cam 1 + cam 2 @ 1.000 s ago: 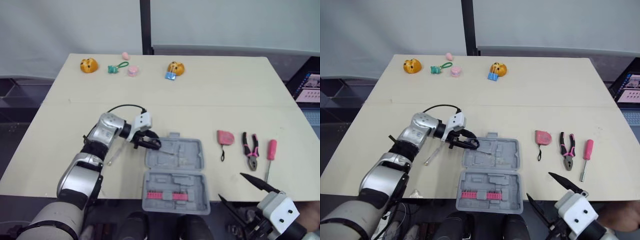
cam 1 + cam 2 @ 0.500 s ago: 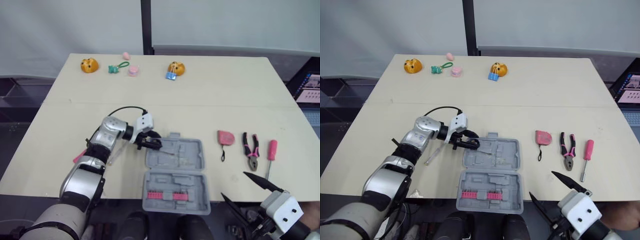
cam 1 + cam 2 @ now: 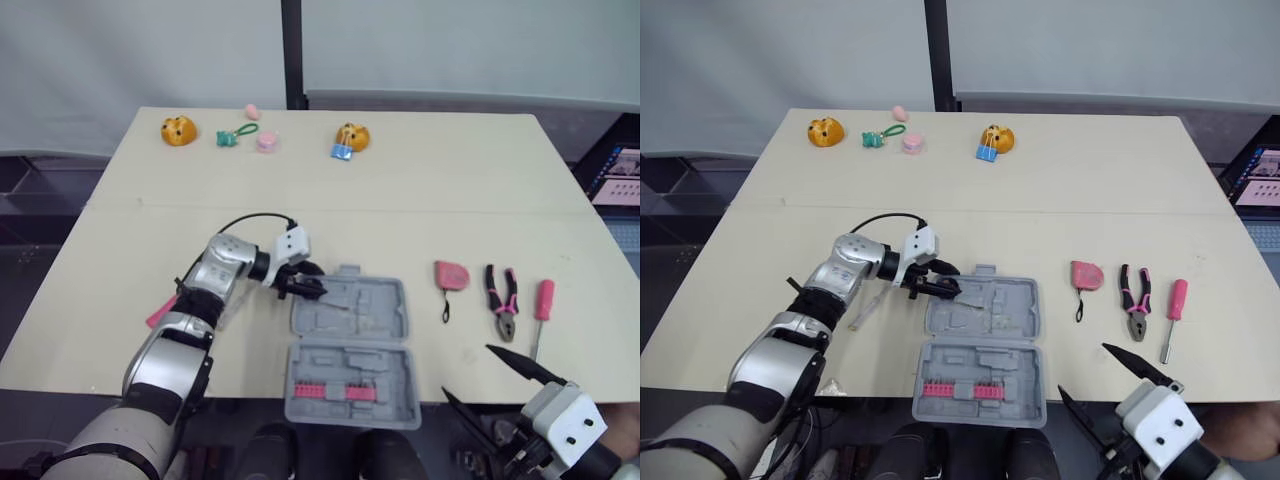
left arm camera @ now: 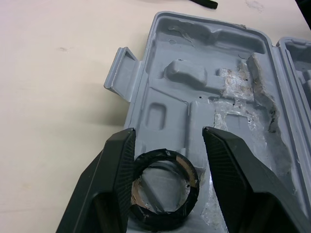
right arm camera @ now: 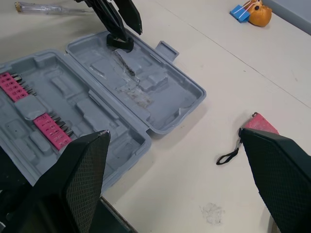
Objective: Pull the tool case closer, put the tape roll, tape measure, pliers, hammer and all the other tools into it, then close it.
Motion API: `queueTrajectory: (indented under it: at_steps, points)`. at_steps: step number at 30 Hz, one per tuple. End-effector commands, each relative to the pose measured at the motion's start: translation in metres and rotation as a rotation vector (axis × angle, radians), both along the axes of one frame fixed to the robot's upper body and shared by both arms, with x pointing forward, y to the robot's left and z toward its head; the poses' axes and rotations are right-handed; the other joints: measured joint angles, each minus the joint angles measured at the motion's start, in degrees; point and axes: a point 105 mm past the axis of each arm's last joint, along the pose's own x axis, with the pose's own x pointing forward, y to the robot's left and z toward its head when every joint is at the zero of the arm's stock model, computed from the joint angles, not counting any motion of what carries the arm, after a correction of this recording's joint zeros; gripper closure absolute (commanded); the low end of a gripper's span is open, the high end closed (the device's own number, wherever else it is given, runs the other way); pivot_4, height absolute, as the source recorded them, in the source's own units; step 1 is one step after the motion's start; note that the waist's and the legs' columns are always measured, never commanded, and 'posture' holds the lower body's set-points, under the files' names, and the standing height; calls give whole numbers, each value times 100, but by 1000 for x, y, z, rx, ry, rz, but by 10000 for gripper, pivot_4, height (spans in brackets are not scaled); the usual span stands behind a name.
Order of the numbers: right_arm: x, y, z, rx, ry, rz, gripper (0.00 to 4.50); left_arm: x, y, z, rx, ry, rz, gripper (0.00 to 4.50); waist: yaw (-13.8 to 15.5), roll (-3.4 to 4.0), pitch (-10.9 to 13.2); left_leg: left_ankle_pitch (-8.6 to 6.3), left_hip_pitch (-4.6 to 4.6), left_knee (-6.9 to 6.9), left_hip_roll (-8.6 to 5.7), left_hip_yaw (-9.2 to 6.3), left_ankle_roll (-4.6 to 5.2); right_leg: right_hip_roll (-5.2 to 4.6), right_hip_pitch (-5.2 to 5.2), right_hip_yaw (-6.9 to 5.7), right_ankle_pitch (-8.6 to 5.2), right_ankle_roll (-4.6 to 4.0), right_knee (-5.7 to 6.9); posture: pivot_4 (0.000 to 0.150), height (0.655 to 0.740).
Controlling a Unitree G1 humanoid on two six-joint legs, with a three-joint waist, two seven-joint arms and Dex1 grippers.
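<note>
**Tape roll in the case, both grippers open**

The tool case (image 3: 365, 315) lies open on the table (image 3: 400, 200), at the 6 o'clock edge. Its two halves are flat. The half at 6 o'clock carries a row of pink bits (image 3: 330, 391).

The tape roll (image 4: 192, 184) rests in the 10 o'clock corner of the other half. The left gripper (image 4: 167, 131) is directly above it, with the jaws spread wider than the roll. One of its fingers (image 4: 114, 170) seems to touch the roll's outer side, and the other stands a little apart from it.

The right gripper (image 3: 465, 370) hangs at 5 o'clock from the case, beyond the table edge. Its jaws are wide apart and hold nothing.

At 3 o'clock from the case, three tools lie in a row, apart from one another: first the tape measure (image 3: 450, 274), then the pliers (image 3: 501, 300), then a pink-handled screwdriver (image 3: 542, 300). A clear-handled screwdriver (image 3: 864, 307) lies at 9 o'clock from the case, beside the left arm.
</note>
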Motion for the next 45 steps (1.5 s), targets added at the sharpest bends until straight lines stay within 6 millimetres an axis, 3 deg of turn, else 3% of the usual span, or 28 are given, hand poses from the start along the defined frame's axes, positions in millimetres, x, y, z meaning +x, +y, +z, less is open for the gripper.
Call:
queueTrajectory:
  at_steps: [1,9,18,21,24,34,41,45]
  points:
    - [-2,1,6,-5,-13,12,0,1,-2,7,-26,-34,-5,21547,0,0,0,0,0,0,0,0,0,0,0,0,0,0,0,1500,6677]
    - [-2,1,6,-6,-15,11,0,1,4,-5,-10,-42,33,21547,4,0,0,0,0,0,1,0,0,-3,0,1,0,0,0,1500,6677]
    - [0,0,7,-11,-15,12,0,7,5,-5,-16,-70,70,21547,1,0,0,-1,0,0,1,0,0,-3,0,1,0,0,0,1500,6677]
    - [0,-1,8,-10,-16,10,0,6,5,-8,-14,-65,71,30043,2,0,0,-1,0,0,1,1,0,-3,0,1,0,0,0,1500,6677]
    - [0,-1,8,-9,-14,10,0,6,4,-7,-32,-62,77,44459,2,0,0,-1,0,0,1,1,0,-2,0,0,0,0,0,1500,6677]
    - [0,-1,7,-10,-9,13,0,6,0,3,-86,-64,67,44459,2,0,0,-1,0,0,1,1,0,-2,0,1,0,0,-1,1500,6677]
    - [0,-1,7,-12,-8,12,0,-3,2,-3,-75,-26,26,44459,-3,0,0,-1,1,0,1,1,0,-2,0,1,0,0,-1,1500,6677]
    - [0,0,7,-13,-6,13,0,1,4,-3,-65,-51,56,27864,6,0,0,-1,0,0,1,1,0,-2,0,1,0,0,-1,1500,6677]
